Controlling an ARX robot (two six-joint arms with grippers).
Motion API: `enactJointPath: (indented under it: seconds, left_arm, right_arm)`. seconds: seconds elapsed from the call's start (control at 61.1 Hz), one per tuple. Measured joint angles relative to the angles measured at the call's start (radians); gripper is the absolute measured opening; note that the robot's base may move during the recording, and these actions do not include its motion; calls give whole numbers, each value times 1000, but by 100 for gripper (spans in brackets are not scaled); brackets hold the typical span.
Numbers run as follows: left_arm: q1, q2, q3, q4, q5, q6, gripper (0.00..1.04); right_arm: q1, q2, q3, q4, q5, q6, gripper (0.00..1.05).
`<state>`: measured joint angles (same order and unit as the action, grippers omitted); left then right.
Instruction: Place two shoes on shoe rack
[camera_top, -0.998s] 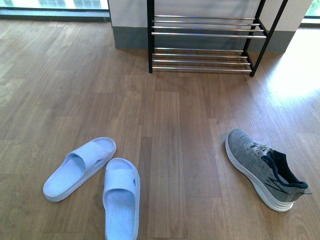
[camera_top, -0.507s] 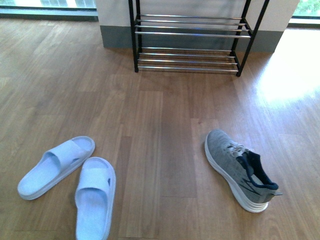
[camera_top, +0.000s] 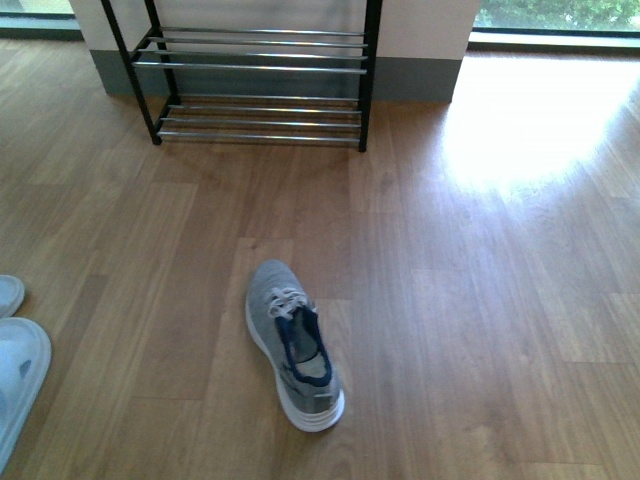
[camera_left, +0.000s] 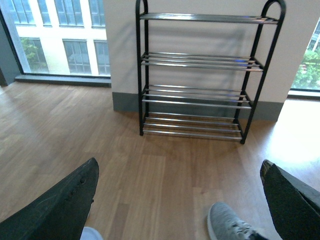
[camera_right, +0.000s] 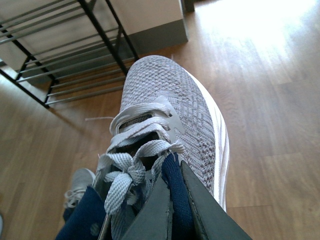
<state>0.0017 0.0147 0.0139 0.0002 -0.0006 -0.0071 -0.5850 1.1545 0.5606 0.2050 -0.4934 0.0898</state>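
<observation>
You see a grey knit, white-soled sneaker (camera_right: 175, 100) clamped between the jaws of the right gripper (camera_right: 173, 172); a matching grey sneaker (camera_top: 295, 345) lies on the wood-plank floor (camera_top: 480, 300) below.

The black metal shoe rack (camera_top: 250, 67) has glossy chrome rods; satin brown wood-plank floor (camera_top: 480, 300); grey knit-cloth sneaker (camera_right: 170, 95), rough weave, smooth white sole; 2 light blue slippers (camera_top: 18, 365), matt.
</observation>
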Motion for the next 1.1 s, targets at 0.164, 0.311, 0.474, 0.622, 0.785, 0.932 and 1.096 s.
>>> enactJointPath:
  seconds: [0.164,0.311,0.474,0.622,0.785,0.932,1.096]
  left_arm:
    - [0,0,0,0,5,2,95]
    - [-3,5,2,-5,-8,-3,95]
    - [-199,430,169,-192,-374,-216,95]
    - [-267,1041,333,152,-341,-272,95]
    - [-315,1596,593,220,-303,-280,95]
    - [-334,1854,777,182,-290,-347,95]
    - [-375,2174,996,95,-287,-459,95]
  right_arm:
    - [-10,3,0,-1,23,0,1]
    - [-9,2,0,-1,22,0,1]
    - [-5,2,0,-1,4,0,1]
    - [-2,2,0,-2,-3,0,1]
    - [-4,2,0,-2,11,0,1]
    - [-4,2,0,-2,10,0,1]
    - [-4,2,0,-2,2,0,1]
